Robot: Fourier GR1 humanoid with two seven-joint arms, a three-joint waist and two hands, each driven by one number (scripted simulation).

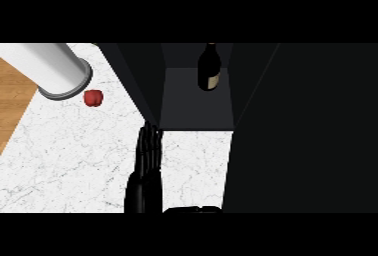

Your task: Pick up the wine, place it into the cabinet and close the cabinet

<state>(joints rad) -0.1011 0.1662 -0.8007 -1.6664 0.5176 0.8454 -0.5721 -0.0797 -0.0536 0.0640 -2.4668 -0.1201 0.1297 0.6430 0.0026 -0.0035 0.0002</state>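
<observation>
Right hand (192, 209) at lower edge, state unclear; left hand (150, 152) flat, released; wine (209, 67) beyond, inside cabinet (196, 102).

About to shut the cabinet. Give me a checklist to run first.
1. Wine inside cabinet: ok.
2. Wine free of both hands: ok.
3. Left hand open, fingertips at the front edge of the cabinet's left side wall: ok.
4. Contact between left hand and door: cannot tell.
5. Right hand ready: cannot tell, only a sliver shows at the lower edge.
6. Cabinet closed: not ok, it stands open.
</observation>
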